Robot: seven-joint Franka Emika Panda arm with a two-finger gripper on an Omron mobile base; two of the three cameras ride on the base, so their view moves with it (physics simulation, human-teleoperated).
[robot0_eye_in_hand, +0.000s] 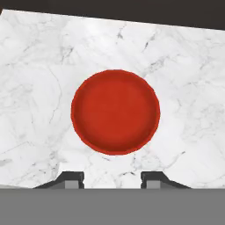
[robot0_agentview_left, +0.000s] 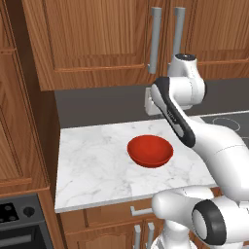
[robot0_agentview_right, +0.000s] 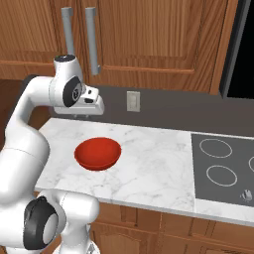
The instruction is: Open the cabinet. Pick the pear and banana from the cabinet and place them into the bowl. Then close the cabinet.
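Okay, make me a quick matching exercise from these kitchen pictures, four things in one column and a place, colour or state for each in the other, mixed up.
Things:
1. bowl
2. cabinet
3. pincer
4. stovetop

Descriptions:
A. doors shut, grey bar handles side by side
B. dark surface with ring markings, beside the marble counter
C. glossy red and empty, on the marble
D. above the bowl, tips apart, holding nothing

Pairs: 1-C, 2-A, 3-D, 4-B
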